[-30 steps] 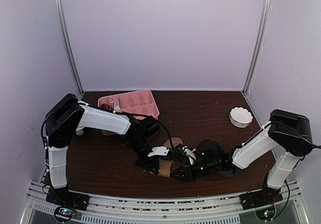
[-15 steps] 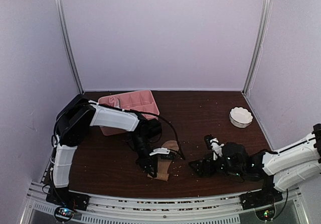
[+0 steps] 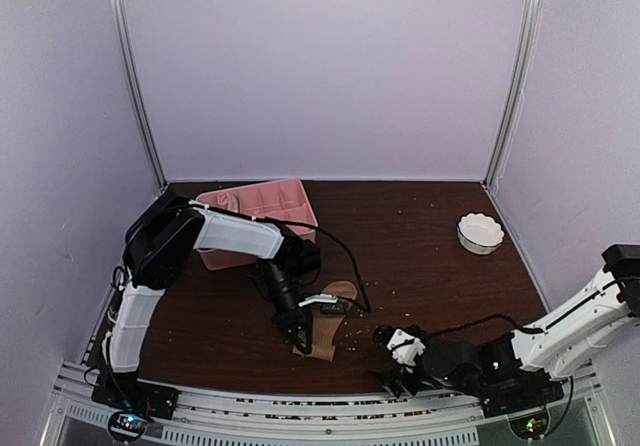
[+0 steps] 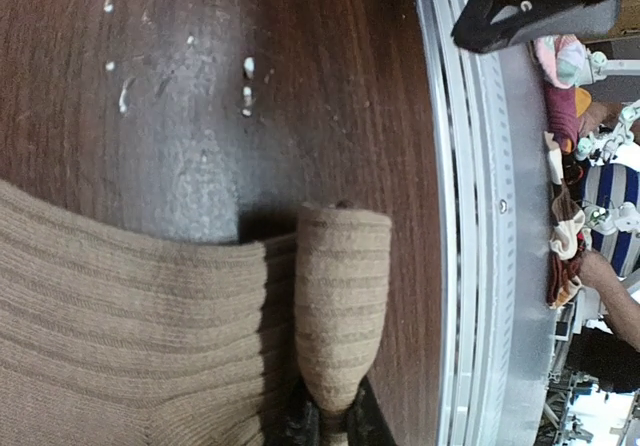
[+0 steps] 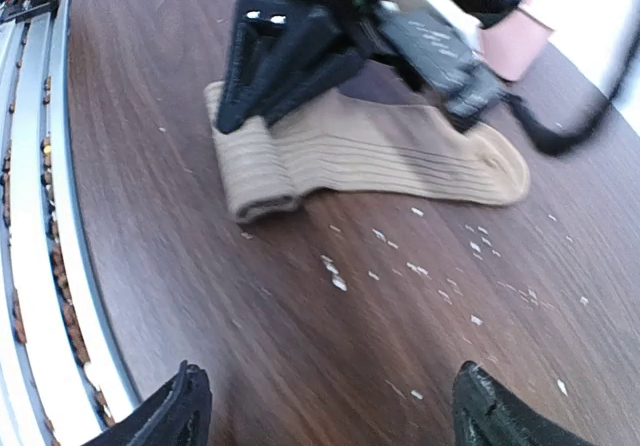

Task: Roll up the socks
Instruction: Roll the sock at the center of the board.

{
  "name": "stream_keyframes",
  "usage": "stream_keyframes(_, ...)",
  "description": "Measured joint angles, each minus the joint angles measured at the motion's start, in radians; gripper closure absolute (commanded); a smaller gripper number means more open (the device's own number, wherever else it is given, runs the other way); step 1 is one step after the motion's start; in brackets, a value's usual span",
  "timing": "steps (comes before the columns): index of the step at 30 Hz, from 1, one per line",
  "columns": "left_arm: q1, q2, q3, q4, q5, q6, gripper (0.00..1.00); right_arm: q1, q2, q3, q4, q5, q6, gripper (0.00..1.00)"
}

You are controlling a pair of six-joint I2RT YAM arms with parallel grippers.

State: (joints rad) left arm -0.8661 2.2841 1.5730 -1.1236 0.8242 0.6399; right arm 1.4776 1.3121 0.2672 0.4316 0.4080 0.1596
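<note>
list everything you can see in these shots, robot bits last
tan ribbed fabric sock: one seen, tan, flat on the table near the front middle, its near end rolled up
pink plastic divided tray: one, pink, back left
white scalloped bowl: one, white, back right
white crumbs: many, white, scattered around the sock
dark wooden table: one, dark brown, under everything
metal rail: one, silver, along the near edge
left hand: one, black, shut on the sock's rolled end
right hand: one, black, open, empty, low by the near edge, right of the sock
</note>
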Motion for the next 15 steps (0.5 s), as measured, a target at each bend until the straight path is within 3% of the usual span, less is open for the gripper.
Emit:
stream_keyframes(9,0.009,0.026,0.023,-0.040,0.015,-0.003,0.99,0.033,0.373,0.343,0.026,-0.013,-0.301,0.53)
stream_keyframes(15,0.009,0.036,0.039,-0.058,0.015,-0.003,0.99,-0.002,0.491,0.441,0.023,-0.061,-0.394,0.61)
